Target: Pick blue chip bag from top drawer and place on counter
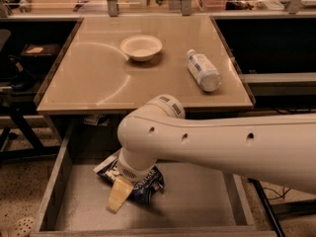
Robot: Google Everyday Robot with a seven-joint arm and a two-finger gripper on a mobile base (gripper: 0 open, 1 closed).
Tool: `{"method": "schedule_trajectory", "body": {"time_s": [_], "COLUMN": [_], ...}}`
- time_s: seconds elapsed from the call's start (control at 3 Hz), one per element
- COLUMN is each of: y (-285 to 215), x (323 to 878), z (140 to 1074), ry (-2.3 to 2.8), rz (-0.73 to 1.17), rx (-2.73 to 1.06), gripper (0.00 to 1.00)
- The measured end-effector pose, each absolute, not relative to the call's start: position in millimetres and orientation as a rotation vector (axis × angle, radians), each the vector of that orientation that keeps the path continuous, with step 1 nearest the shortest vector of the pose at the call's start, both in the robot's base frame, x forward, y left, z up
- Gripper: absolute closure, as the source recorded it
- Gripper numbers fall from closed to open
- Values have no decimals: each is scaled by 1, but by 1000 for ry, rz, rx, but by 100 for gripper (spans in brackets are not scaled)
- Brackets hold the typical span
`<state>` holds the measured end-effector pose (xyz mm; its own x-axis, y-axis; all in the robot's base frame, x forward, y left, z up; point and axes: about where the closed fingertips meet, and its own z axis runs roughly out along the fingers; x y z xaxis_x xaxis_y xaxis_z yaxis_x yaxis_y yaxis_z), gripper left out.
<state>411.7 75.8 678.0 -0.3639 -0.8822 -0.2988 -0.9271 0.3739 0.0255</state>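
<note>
Camera view: crumpled blue chip bag beneath gripper, top drawer

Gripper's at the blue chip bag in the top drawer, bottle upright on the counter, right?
No: the camera view shows the plastic bottle lying on its side on the counter. The gripper is at the blue chip bag in the top drawer.

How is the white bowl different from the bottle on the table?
The bowl is round and open and stands upright; the bottle is long and lies on its side. The bowl is all white; the bottle is clear with a white label. The bowl sits near the middle of the counter; the bottle lies near its right edge. Both rest on the counter, far from the gripper, which is down in the drawer at the blue chip bag.
</note>
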Motion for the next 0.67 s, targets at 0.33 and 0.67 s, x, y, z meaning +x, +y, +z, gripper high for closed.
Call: {"method": "schedule_trajectory", "body": {"time_s": [0.33,0.67], "y": [88,95], "x": [414,419], "z": [659,637], "ry": [2369,2355], "rz": [281,263], "rx": [-1643,-1670], "gripper": [0,0]}}
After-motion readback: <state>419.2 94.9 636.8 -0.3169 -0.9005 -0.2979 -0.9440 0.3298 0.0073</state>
